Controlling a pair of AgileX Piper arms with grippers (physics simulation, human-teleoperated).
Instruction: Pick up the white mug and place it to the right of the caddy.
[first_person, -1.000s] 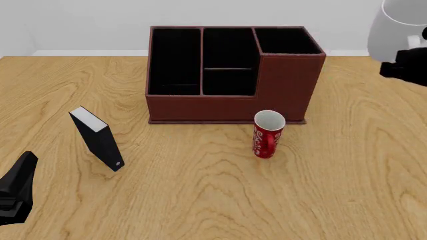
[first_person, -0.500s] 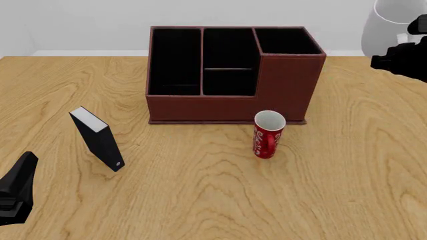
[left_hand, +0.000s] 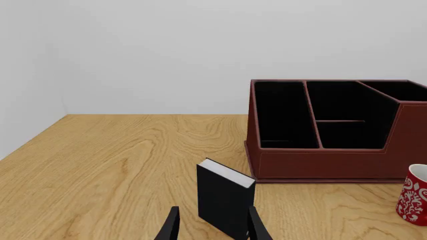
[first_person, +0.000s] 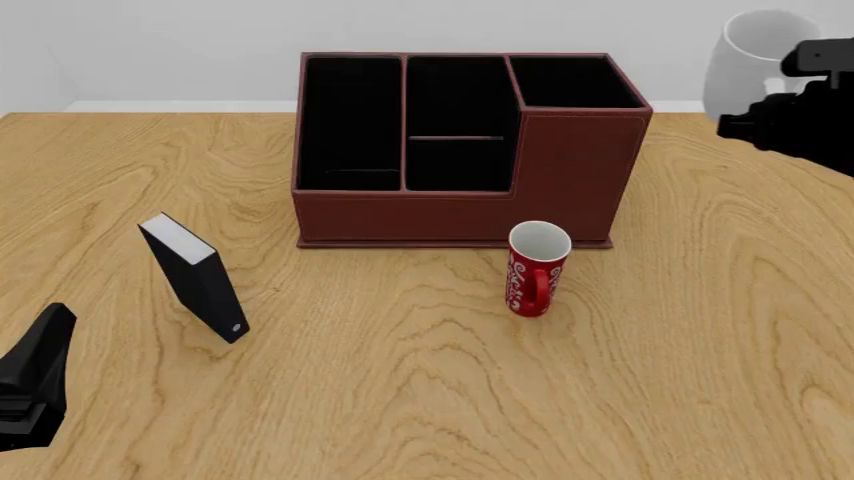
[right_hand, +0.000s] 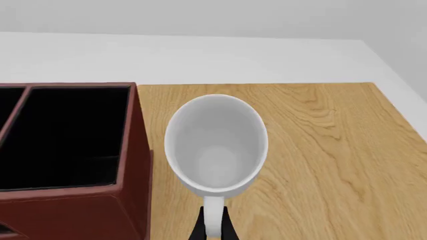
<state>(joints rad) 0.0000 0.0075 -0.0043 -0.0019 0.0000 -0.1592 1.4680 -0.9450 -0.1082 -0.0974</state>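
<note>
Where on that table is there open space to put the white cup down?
Bare wood lies right of the caddy, under the white mug held by the right pincer. More bare wood lies left of the caddy and along the near edge, between the black box and the red mug. It is tight between the red mug and the caddy's front.

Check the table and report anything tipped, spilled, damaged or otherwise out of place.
Nothing is spilled or broken. The one oddity is the small black box: it stands on edge, leaning, left of the caddy. The red mug stands upright in front of the caddy. The white mug is held by its handle in the right gripper, upright beside the caddy's right end.
</note>
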